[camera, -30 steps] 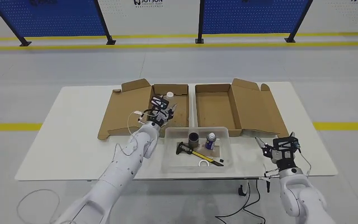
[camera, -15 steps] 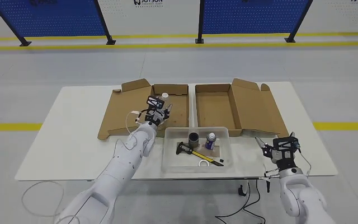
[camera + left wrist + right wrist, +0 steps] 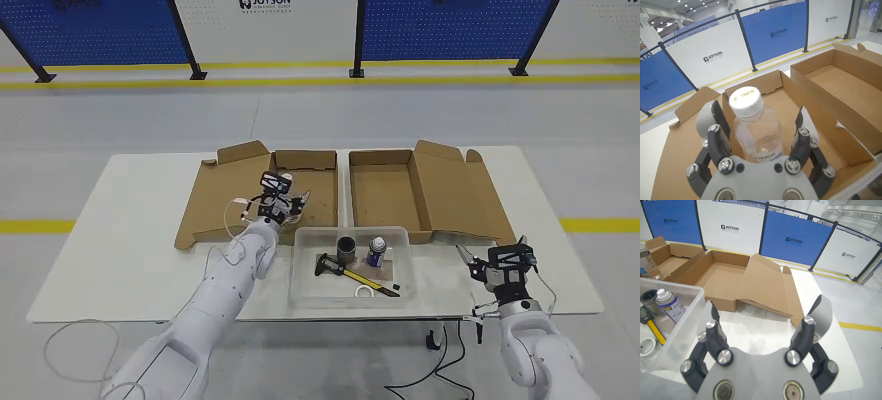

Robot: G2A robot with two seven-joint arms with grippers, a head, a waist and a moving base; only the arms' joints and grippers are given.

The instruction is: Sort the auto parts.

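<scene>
While within the open left claw (image 3: 759, 105), bottle (image 3: 757, 132) in cardboard box (image 3: 687, 142); right claw (image 3: 765, 300) open.

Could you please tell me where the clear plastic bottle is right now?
In the top view, the clear plastic bottle is upright in the left cardboard box, between the left gripper's open fingers.

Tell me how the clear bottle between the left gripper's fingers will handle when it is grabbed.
The clear bottle looks nearly empty, so it is probably light. Its thin transparent wall may dent under a hard squeeze from the left gripper. Upright, tall and narrow in the cardboard box, it could tip and roll if nudged.
</scene>
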